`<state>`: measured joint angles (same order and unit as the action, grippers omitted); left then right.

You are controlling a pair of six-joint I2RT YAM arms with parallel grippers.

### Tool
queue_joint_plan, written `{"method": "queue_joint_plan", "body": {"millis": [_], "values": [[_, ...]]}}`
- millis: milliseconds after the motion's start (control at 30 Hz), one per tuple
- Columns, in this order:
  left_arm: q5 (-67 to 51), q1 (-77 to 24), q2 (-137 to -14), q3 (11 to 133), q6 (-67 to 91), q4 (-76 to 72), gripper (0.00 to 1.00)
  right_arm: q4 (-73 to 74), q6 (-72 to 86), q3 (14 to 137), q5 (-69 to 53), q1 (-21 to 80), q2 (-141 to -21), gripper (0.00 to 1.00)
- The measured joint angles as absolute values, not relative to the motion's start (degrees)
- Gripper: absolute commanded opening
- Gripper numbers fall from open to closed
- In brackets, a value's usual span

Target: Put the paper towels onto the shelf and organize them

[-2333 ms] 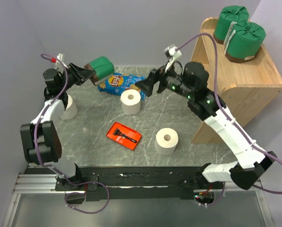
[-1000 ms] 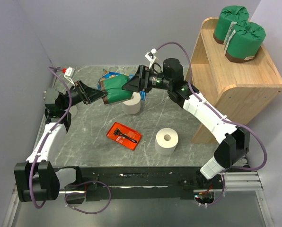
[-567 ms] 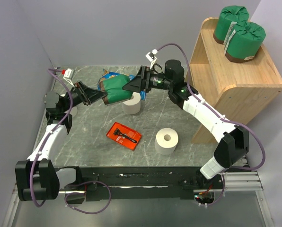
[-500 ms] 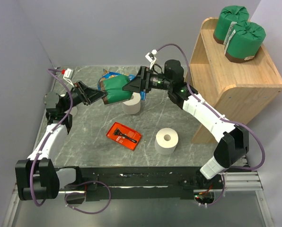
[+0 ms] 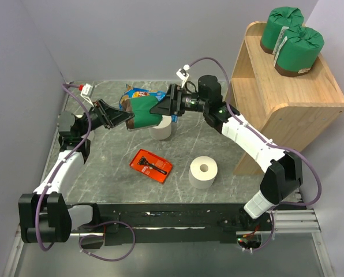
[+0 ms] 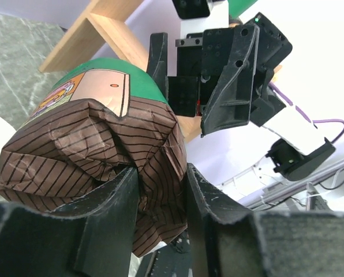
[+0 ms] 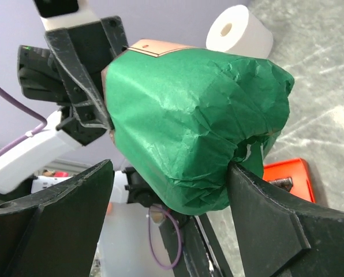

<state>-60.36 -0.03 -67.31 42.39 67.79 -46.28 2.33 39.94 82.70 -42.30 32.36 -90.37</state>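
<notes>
While roll [image 5: 142, 114] hangs mid-air above far desk [image 5: 120, 184], well left of shelf [image 5: 293, 92] | left jaws pinch brown end | right jaws wide round green end, grip unclear | risk: early release drops it

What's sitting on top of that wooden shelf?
On top of the shelf sit a far green roll and a near green roll, side by side. The shelf's lower level is covered by its top board in the overhead view.

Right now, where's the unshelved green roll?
Top view, far centre: green roll mid-air, pinched by left gripper, right gripper straddling it, over a white roll by the chip bag.
</notes>
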Motion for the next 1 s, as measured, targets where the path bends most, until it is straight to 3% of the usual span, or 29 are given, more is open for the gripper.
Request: {"method": "queue_joint_plan", "body": {"millis": [100,233,600,833,1000], "values": [[-59.9,0.0,-67.1,42.5,66.1,-44.9,0.58,-4.3,42.9,79.2,-43.3,32.0,-90.3,0.84],[-58.2,0.0,-67.1,42.4,63.5,-42.2,0.66,-9.7,46.0,75.2,-45.6,32.0,-90.3,0.83],[-52.0,-3.2,-69.9,37.8,60.7,-40.6,0.65,-14.2,46.7,67.4,-46.2,32.1,-87.0,0.81],[-49.0,-5.5,-71.9,35.7,62.3,-42.7,0.52,-11.2,45.4,66.1,-43.3,32.1,-85.6,0.8],[-47.1,-7.8,-72.4,34.1,66.7,-49.5,0.49,-6.3,45.2,65.9,-36.9,32.1,-82.2,0.78]]}}
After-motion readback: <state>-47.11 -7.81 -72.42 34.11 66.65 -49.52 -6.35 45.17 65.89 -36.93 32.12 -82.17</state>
